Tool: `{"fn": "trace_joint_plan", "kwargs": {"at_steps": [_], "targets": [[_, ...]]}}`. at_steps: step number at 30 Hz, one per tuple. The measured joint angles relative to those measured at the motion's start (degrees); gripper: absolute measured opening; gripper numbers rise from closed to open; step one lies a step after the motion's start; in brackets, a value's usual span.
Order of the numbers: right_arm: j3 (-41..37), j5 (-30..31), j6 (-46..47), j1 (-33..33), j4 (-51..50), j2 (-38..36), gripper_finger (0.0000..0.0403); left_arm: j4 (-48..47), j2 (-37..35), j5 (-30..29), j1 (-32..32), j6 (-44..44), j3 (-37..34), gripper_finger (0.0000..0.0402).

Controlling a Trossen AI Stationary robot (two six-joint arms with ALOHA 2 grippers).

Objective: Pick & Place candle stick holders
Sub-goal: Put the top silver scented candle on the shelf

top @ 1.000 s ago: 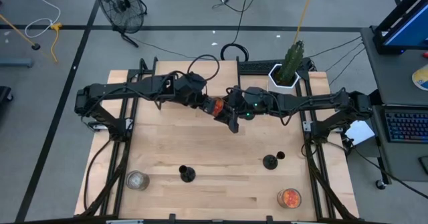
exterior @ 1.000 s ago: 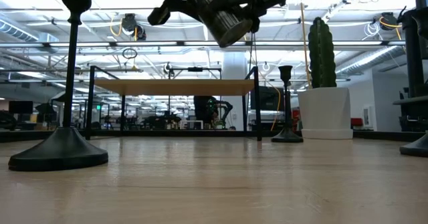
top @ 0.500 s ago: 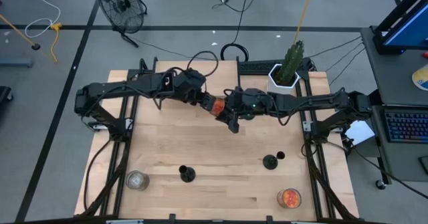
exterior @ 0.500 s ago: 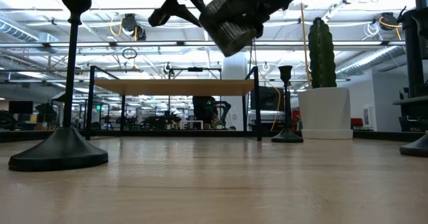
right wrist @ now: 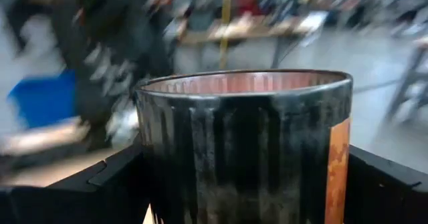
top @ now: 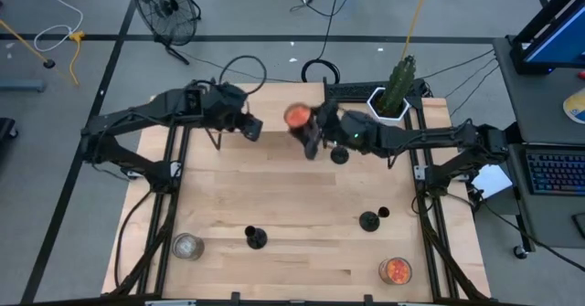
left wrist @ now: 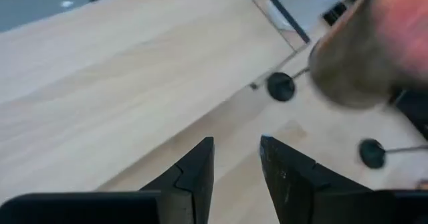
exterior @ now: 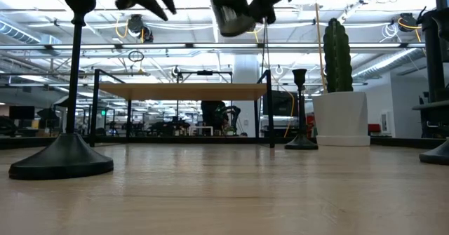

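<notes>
- Candle holders: the high view shows three on the bench. One (top: 255, 238) stands near the front, left of the middle; another stands toward the front right. A third stands under the right arm.
- None is gripped; each stands well apart from both pincers, apparently waiting its turn.
- Right pincer (top: 306, 134) is high over the back of the bench, clamped wide around an orange-filled glass jar (top: 296, 115). The right wrist view shows that jar (right wrist: 244, 144) squeezed between both dark fingers, so the arm appears to be carrying a jar, not a holder.
- Left pincer (top: 250, 129) is at back left, well apart from the jar. Its fingers (left wrist: 190, 174) are parted a little with bare bench (left wrist: 134, 63) between them; it grips nothing.
- Jars counted: three. One is carried, a greyish one (top: 187, 246) sits front left, and an orange one (top: 395, 270) sits front right.
- One potted cactus (top: 397, 87) stands at the back right corner, clear of the work.
</notes>
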Motion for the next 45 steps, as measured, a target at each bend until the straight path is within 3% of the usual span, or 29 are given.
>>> {"fn": "trace_joint_plan", "kwargs": {"at_steps": [7,16,23,29,37,45], "targets": [[0.02,2.79,-0.64,-5.91,17.08,4.45,0.0354,-6.36,-0.92,-5.87,-3.18,-4.13,-0.10,0.0127],[0.58,8.45,1.05,-10.06,21.32,10.44,0.0354,-6.81,-1.84,-9.75,-5.52,-7.69,-5.79,0.0127],[5.43,20.41,-4.40,-4.82,21.37,13.74,0.0354,-8.54,-6.22,-10.41,-5.48,-12.81,-13.77,0.0127],[11.27,30.01,-4.99,-4.25,20.95,20.70,0.0354,-8.25,-11.43,-10.19,-5.48,-12.28,-17.34,0.0127],[22.52,37.69,-5.00,-7.98,16.88,29.98,0.0354,-8.23,-15.44,-10.18,-5.48,-7.01,-17.97,0.0127],[24.50,41.44,2.63,-8.88,6.67,31.02,0.0354,-8.23,-16.61,-10.24,-5.48,-2.12,-17.97,0.0127]]}}
